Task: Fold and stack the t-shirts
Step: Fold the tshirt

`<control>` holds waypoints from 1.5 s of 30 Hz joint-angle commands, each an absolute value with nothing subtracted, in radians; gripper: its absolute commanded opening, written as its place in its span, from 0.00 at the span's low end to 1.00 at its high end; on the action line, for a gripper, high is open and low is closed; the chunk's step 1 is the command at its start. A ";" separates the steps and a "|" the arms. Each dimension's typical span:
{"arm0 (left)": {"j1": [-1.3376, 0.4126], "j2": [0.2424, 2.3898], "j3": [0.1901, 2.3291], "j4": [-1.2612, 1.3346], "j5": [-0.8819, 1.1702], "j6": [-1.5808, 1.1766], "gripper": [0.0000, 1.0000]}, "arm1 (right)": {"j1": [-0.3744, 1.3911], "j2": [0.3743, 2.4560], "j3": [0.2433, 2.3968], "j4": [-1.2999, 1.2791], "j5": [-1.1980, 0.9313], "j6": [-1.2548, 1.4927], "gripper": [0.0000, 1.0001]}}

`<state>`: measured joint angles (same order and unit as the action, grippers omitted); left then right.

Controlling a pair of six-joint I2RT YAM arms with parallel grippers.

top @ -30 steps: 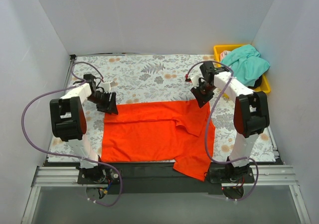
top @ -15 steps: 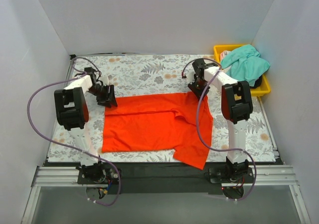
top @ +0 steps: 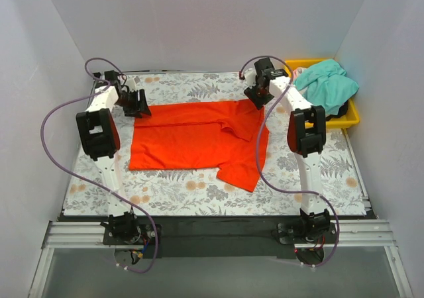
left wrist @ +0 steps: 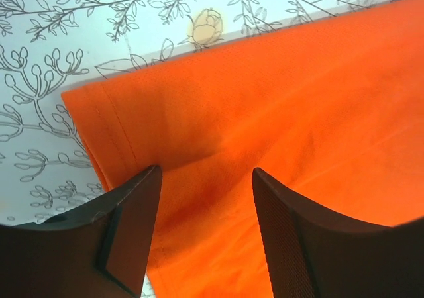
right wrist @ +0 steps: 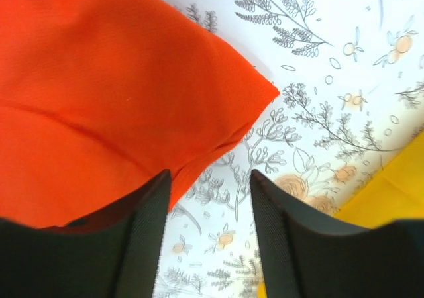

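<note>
no text, label, brand, number or sign can be read in any view. the orange shirt (top: 192,142) and the teal shirt (top: 328,86) are plain cloth with no print showing. the bin (top: 351,118) shows bare yellow plastic. the bench (top: 199,189) cover bears only a pattern of leaves and flowers, no letters.

Orange-red t-shirt (top: 192,139): matt fine-knit cloth w/ stitched hem (weave shows close up). Teal t-shirt (top: 328,85): soft matt cloth. Bin (top: 351,119): smooth yellow plastic. Table cover (top: 199,192): matt floral print. Left gripper (left wrist: 205,171): matt black, finely ribbed inner faces.
</note>
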<state>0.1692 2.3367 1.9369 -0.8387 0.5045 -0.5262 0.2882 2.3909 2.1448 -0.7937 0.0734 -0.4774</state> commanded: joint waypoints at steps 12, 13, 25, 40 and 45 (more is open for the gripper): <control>0.213 1.725 1.530 -1.106 0.724 -0.158 0.65 | 0.486 1.547 1.446 -0.969 -0.226 -0.736 0.75; 0.221 1.703 1.496 -1.126 0.735 -0.135 0.65 | 0.512 1.517 1.381 -0.969 -0.227 -0.736 0.74; 0.238 1.523 1.178 -1.115 0.681 -0.100 0.65 | 0.738 1.451 0.917 -0.694 -0.005 -0.600 0.63; 0.238 1.551 1.186 -1.069 0.640 -0.144 0.64 | 0.819 1.540 0.865 -0.583 0.077 -0.529 0.62; 0.238 1.546 1.163 -1.057 0.617 -0.126 0.64 | 0.822 1.595 0.825 -0.535 0.133 -0.522 0.41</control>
<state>0.2367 1.5791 1.1751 -1.0760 0.6327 -0.1413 0.8196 1.5524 0.8673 -0.5957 0.0818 -0.5339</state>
